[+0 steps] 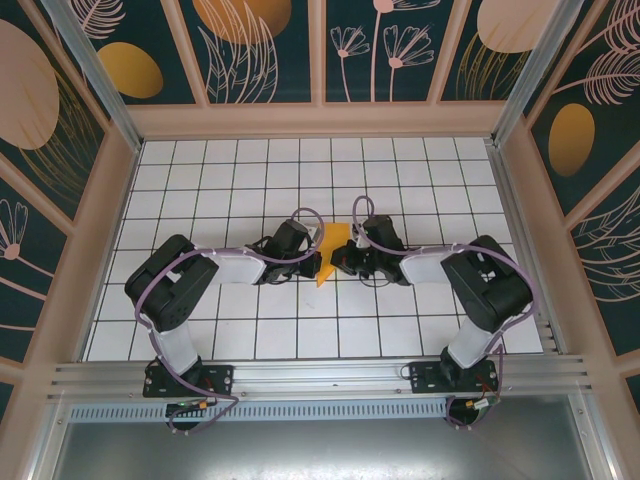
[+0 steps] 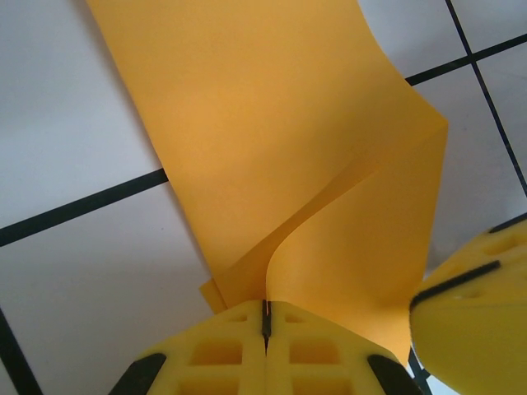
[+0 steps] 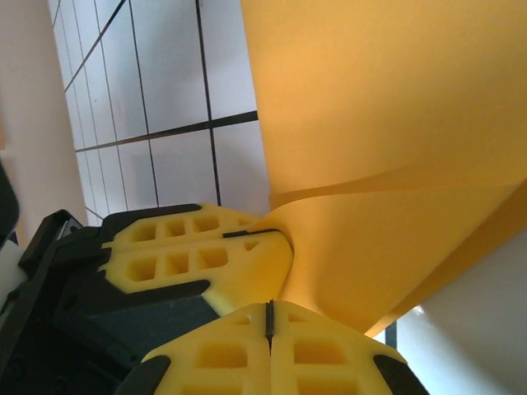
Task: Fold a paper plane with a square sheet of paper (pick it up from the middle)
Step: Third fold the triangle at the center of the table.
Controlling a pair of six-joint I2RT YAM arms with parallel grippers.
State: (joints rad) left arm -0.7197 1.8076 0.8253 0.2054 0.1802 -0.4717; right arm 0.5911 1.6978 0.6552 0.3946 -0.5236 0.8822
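Well, on my top feed the white gridded table (image 1: 250,170) took up most of the frame, with the dark floral wall panels (image 1: 260,50) along the upper edge and both sides. The left arm (image 1: 175,285) sat in the lower left and the right arm (image 1: 485,285) in the lower right. Each was bent inward, so their wrists met near the centre of the frame.

Between them I saw the square sheet of paper (image 1: 332,252), an orange-yellow angular shape pointing toward the bottom of the frame. The left gripper (image 1: 316,262) was against its left side and the right gripper (image 1: 346,262) against its right.

On my left wrist feed the paper (image 2: 272,148) covered the upper and middle frame, doubled over, with one layer curling away from the other. Its lower edge ran into the seam of the left gripper (image 2: 266,317) at bottom centre, whose jaws were pressed together and clamped on the sheet. One yellow finger (image 2: 473,304) of the right gripper sat at lower right, just beside the paper's corner.

On my right wrist feed the paper (image 3: 387,123) spread across the upper right. The right gripper (image 3: 269,317) at bottom centre had its jaws together, pinching the sheet's lower fold. The left gripper (image 3: 263,239) sat just up and left of it, against the same fold. I could not tell whether the paper touched the table.
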